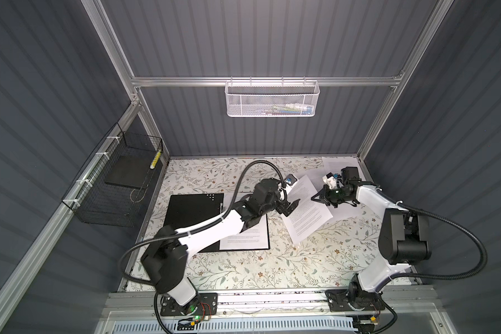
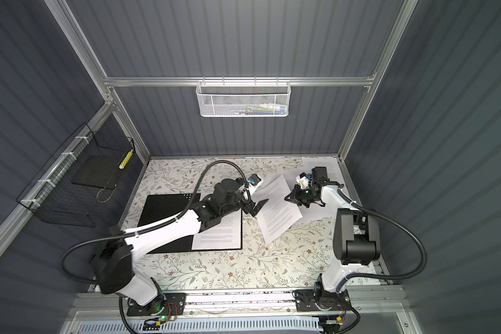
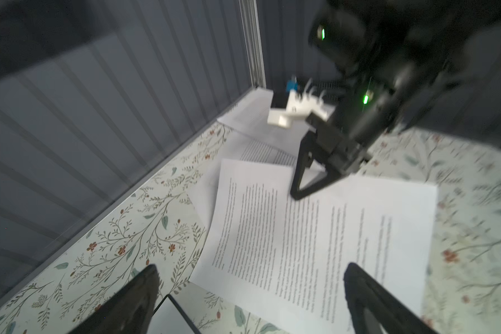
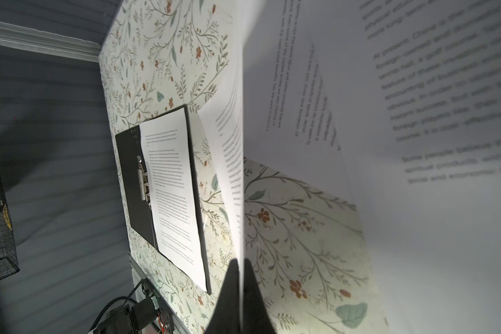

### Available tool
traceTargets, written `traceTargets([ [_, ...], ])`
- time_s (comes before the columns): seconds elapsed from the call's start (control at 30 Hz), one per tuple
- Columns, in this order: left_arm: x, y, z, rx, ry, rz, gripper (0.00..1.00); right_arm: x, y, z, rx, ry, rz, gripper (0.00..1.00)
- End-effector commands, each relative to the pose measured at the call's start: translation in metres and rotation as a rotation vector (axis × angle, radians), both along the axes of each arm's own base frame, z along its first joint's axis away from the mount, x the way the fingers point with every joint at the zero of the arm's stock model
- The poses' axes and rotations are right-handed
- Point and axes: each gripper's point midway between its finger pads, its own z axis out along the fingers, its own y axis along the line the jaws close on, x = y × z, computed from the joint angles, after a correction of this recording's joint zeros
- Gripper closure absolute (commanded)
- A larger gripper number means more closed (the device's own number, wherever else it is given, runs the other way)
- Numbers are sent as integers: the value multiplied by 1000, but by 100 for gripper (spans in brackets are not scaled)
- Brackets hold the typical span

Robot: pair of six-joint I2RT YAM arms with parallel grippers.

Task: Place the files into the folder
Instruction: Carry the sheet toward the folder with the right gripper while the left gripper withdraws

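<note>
The folder (image 1: 194,212) (image 2: 168,208) lies open at the table's left, black inside, with one printed sheet (image 1: 245,238) on its right half. My right gripper (image 1: 315,198) (image 4: 239,269) is shut on the edge of another of the files, a white text sheet (image 1: 307,215) (image 2: 278,215) (image 3: 301,245). That end is lifted while the sheet's other end sags to the table. My left gripper (image 1: 289,206) (image 3: 249,295) hangs open just left of this sheet, holding nothing. More sheets (image 1: 334,166) lie at the back right corner.
A black wire basket (image 1: 113,185) holding a dark slab hangs on the left wall. A white mesh basket (image 1: 272,98) hangs on the back rail. The left arm's forearm crosses over the folder. A floral cover (image 1: 243,269) spreads over the table.
</note>
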Motion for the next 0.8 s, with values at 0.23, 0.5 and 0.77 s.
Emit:
traceTargets([
  [0.23,-44,132,-34,-18,422,327,0,-34,27,71,-60,-209,-73,100],
  [0.5,-61,239,-46,18,390,603,0,-32,111,139,-4,-374,21,100],
  [0.77,-71,282,-58,12,305,753,0,-48,249,192,185,-441,251,100],
])
